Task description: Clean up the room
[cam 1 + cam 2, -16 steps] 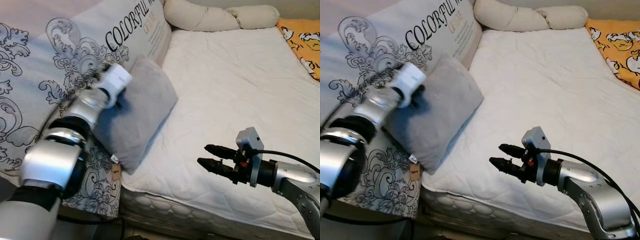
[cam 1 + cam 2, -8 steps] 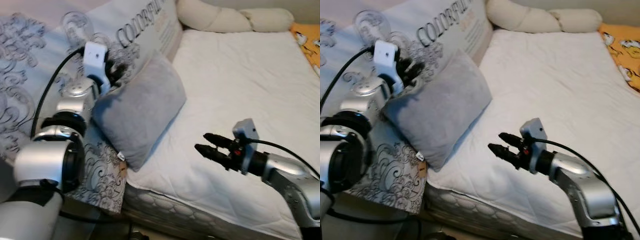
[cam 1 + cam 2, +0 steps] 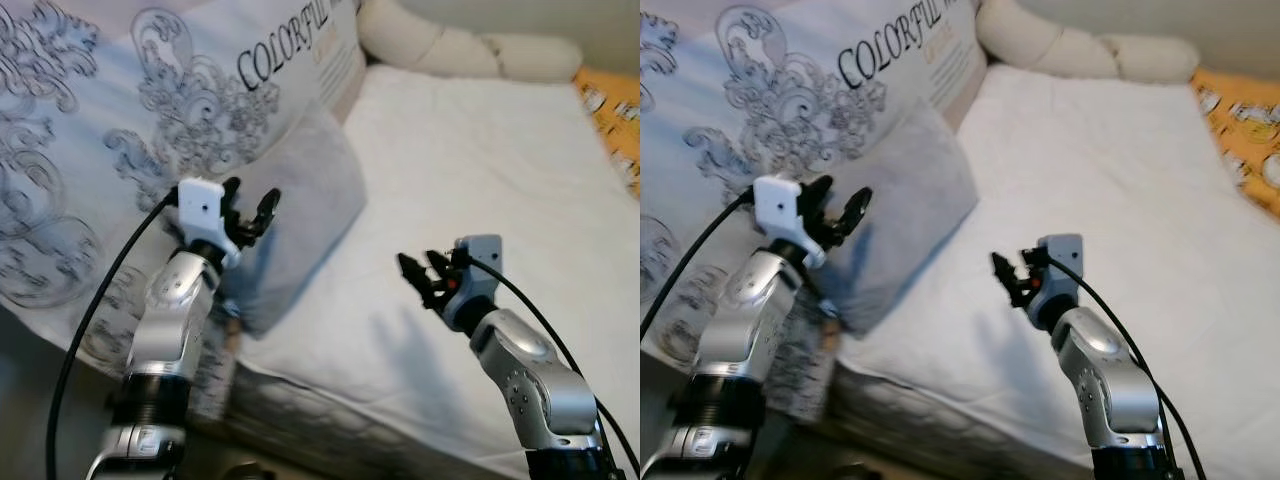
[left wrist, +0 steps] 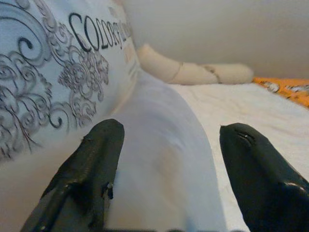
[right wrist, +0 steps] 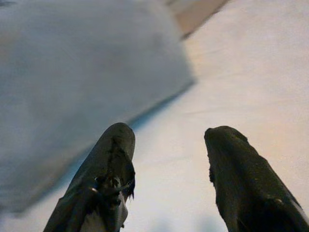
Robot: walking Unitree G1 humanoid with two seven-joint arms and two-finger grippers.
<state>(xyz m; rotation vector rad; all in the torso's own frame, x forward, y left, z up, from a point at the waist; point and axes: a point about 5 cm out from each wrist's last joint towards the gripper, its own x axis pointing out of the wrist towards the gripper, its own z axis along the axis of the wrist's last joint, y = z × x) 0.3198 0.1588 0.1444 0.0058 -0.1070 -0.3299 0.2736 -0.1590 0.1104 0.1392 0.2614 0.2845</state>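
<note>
Left gripper (image 3: 250, 202) has let go of the one grey pillow (image 3: 305, 205) and drawn back, fingers spread — so that placement looks done. It leans against the single printed cushion (image 3: 150, 130) at the bed's (image 3: 480, 160) edge. Right gripper (image 3: 418, 274) hovers parted, empty — two grippers free.

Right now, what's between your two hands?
In the left eye view, bare white mattress and the grey pillow's edge lie between left hand and right hand.

Our left gripper (image 3: 252, 203) is raised, fingers spread, empty. Our right gripper (image 3: 415, 275) is held forward, arm bent, fingers apart, empty.
</note>
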